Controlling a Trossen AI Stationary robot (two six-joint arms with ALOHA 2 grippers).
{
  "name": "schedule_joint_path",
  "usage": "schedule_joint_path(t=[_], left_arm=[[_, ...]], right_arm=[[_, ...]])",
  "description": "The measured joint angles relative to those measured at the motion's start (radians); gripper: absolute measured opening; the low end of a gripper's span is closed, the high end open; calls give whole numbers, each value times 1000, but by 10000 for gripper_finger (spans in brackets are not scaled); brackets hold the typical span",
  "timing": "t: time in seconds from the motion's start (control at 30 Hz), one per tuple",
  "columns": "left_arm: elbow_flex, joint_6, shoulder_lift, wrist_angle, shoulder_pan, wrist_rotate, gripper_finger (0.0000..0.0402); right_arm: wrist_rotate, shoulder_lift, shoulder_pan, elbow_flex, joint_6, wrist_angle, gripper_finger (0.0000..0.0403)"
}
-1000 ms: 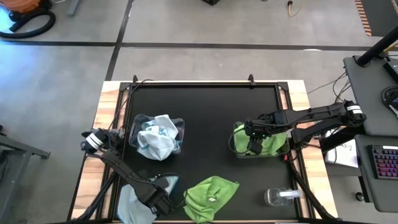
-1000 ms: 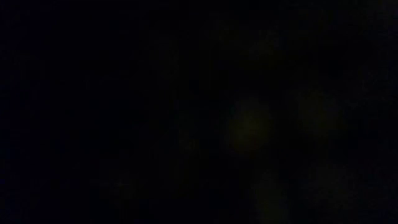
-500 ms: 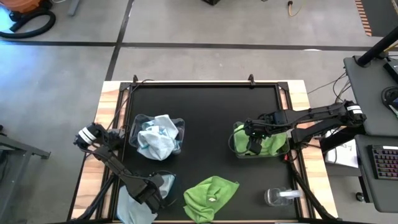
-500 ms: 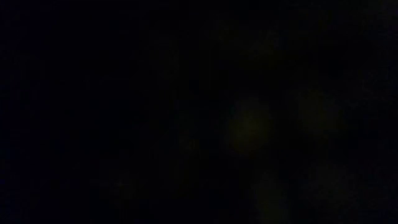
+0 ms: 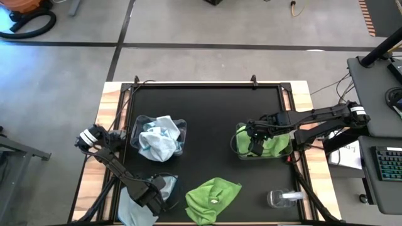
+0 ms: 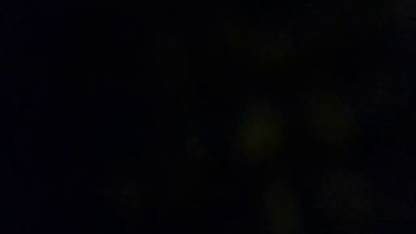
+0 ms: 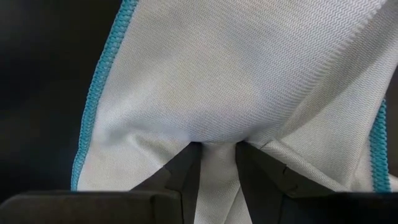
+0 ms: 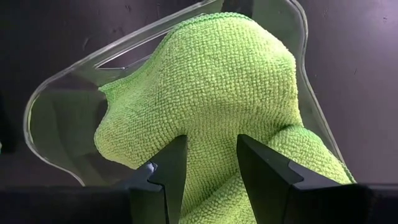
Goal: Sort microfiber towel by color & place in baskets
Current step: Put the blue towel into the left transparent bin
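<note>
My left gripper (image 5: 156, 190) is at the table's near-left corner, closing on a pale blue towel (image 5: 130, 207). In the left wrist view that towel (image 7: 249, 74) fills the picture ahead of the gripper (image 7: 217, 148). The left basket (image 5: 137, 125) holds more pale blue towels (image 5: 157, 139). My right gripper (image 5: 255, 147) is open inside the right basket (image 5: 239, 150), over a lime green towel (image 5: 273, 145). Its fingers (image 8: 171, 162) stand either side of a hump of that towel (image 8: 211, 81). Another green towel (image 5: 212, 196) lies flat on the mat near the near edge. The low view is dark. My left gripper's two fingers are still apart at the pale blue towel (image 7: 217, 163), well inside the teal-stitched hem (image 7: 93, 99). The towel spreads out ahead of the fingers, and part lies at the table's near-left corner (image 5: 125, 212). My right gripper: I cannot tell whether its open fingers touch the green towel.
A clear round container with a white part (image 5: 282, 198) lies near the table's near-right corner. The black mat (image 5: 207, 113) is bare between the two baskets and toward the far edge. Wooden table rims (image 5: 100, 119) flank the mat.
My left arm has swung toward the table's left edge. Its gripper has shifted a little toward the left and far sides, staying partly open as it came down to the pale blue towel. My right gripper has kept still over the green towel.
</note>
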Motion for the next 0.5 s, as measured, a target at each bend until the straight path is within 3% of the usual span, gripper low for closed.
schedule_joint_path(t=[0.17, 0.33, 0.5], left_arm=[[16, 0, 1, -1, 7, -4, 73], [55, 28, 6, -7, 11, -28, 9], [151, 66, 7, -48, 13, -26, 2]], right_arm=[[0, 0, 0, 0, 0, 2, 137], [0, 0, 0, 0, 1, 4, 137], [0, 0, 0, 0, 1, 4, 137]])
